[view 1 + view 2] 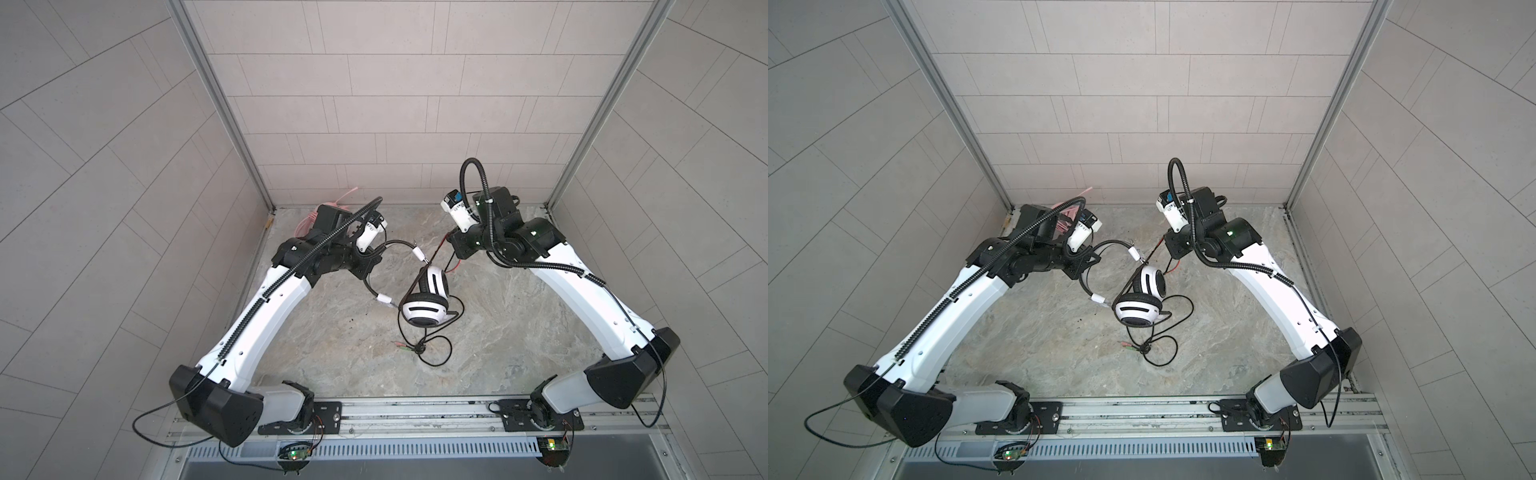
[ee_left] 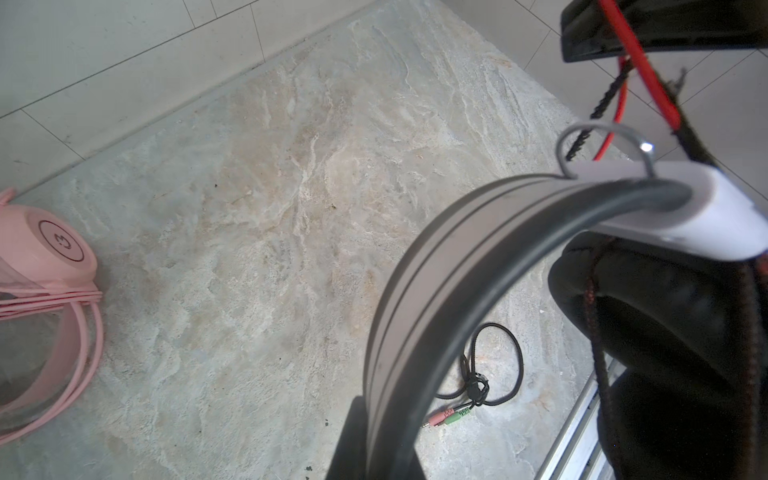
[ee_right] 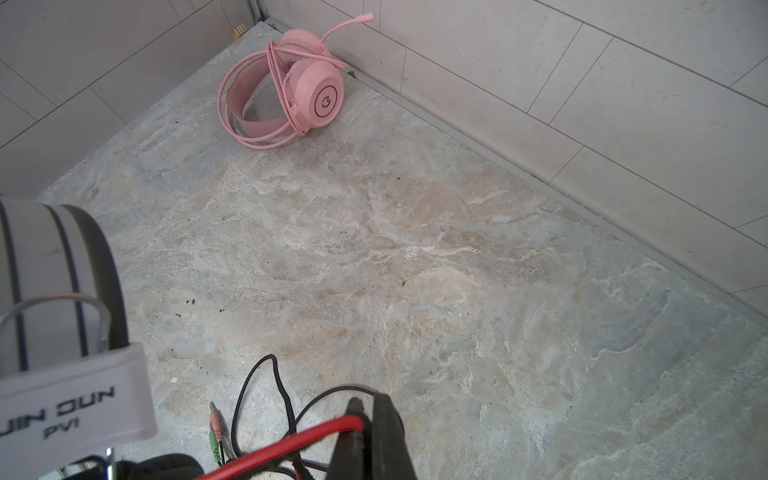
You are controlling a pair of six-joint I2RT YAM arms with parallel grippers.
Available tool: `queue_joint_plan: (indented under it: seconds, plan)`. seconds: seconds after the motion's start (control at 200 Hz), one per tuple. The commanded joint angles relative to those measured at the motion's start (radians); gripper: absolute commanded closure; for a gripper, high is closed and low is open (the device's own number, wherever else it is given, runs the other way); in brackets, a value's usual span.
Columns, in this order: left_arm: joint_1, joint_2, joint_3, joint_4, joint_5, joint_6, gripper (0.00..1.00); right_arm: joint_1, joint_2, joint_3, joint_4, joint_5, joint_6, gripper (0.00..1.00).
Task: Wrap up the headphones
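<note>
Left wrist view is showing parts of both dark fingers (image 2: 345,440) of the left gripper (image 1: 366,269) at the frame edge. They are on either side of the grey-and-white band (image 2: 415,291), so the jaws are clamping tight on the white headset (image 1: 1138,309) at mid-band. Right wrist view is cutting off most of the right gripper (image 3: 370,419), yet both tips are pressing together on a red stretch of the cable (image 3: 291,444).

Out from the left fingers, the band is curving to two white-and-black cups (image 1: 434,282) sitting between the grippers. Whether the lower cup is touching the table (image 3: 415,249) is hard to tell. From the right fingers the black braided cable is running straight to the band's near end. It is then trailing past the cups in loose loops, bunched at a knot beside the pink and green plugs (image 2: 451,415), well apart from both grippers.

Beyond the left gripper, in the far corner by the wall (image 3: 540,83), the pink headset (image 3: 307,89) is lying on its side. Its thin cable is wound round band and cups. In both top views the left arm (image 1: 257,324) is covering nearly all of it, leaving only a few pink strands.
</note>
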Motion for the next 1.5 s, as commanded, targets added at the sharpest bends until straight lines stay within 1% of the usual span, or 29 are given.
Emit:
queue_joint_plan:
  seconds: [0.0,0.12,0.195,0.235,0.295,0.34,0.52,0.59,0.761,0.846,0.946,1.056,1.096,1.156,1.196,1.296,1.356,1.421,1.496]
  plan:
    - [-0.009,-0.053,0.023,-0.081,0.190,0.031,1.00,-0.076,0.039,-0.027,0.135,0.116,0.052,1.00]
    - [-0.008,-0.087,0.019,-0.062,0.182,0.017,1.00,-0.105,0.056,-0.075,0.163,0.104,0.082,1.00]
    - [-0.005,-0.108,0.000,-0.021,0.201,-0.003,1.00,-0.115,0.057,-0.101,0.182,0.047,0.098,0.98]
    - [-0.006,-0.114,-0.008,0.004,0.212,-0.019,1.00,-0.115,0.054,-0.120,0.203,-0.009,0.105,0.97]
    - [-0.005,-0.120,-0.024,0.050,0.216,-0.054,1.00,-0.114,0.054,-0.138,0.231,-0.109,0.118,0.92]
    - [-0.004,-0.122,-0.037,0.086,0.216,-0.079,1.00,-0.112,0.059,-0.136,0.230,-0.154,0.135,0.89]
    - [0.000,-0.103,-0.019,0.140,0.216,-0.127,1.00,-0.110,0.045,-0.189,0.284,-0.236,0.164,0.72]
    - [0.006,-0.100,-0.016,0.168,0.224,-0.151,1.00,-0.111,0.044,-0.208,0.300,-0.269,0.173,0.67]
    - [0.039,-0.091,0.027,0.179,0.204,-0.200,1.00,-0.112,0.033,-0.282,0.345,-0.278,0.197,0.63]
    - [0.068,-0.087,0.050,0.181,0.190,-0.221,1.00,-0.112,0.010,-0.366,0.401,-0.275,0.222,0.62]
    - [0.117,-0.088,0.082,0.181,0.193,-0.239,1.00,-0.112,0.003,-0.448,0.426,-0.230,0.238,0.61]
    - [0.168,-0.080,0.110,0.199,0.192,-0.278,1.00,-0.107,0.007,-0.539,0.446,-0.156,0.239,0.60]
    - [0.184,-0.072,0.127,0.199,0.190,-0.296,1.00,-0.105,0.011,-0.573,0.469,-0.160,0.243,0.60]
    - [0.202,-0.060,0.147,0.216,0.190,-0.328,1.00,-0.099,0.017,-0.613,0.498,-0.201,0.261,0.58]
    - [0.216,-0.052,0.157,0.237,0.189,-0.359,1.00,-0.081,0.014,-0.644,0.523,-0.221,0.256,0.53]
    - [0.247,-0.022,0.196,0.271,0.198,-0.444,1.00,-0.007,-0.009,-0.735,0.621,-0.190,0.238,0.42]
    - [0.256,-0.001,0.230,0.275,0.188,-0.475,1.00,0.040,-0.011,-0.771,0.682,-0.200,0.222,0.40]
    - [0.263,0.022,0.271,0.265,0.158,-0.502,1.00,0.079,0.004,-0.786,0.718,-0.216,0.240,0.40]
    - [0.277,0.048,0.329,0.231,0.124,-0.545,1.00,0.112,0.042,-0.815,0.825,-0.280,0.268,0.40]
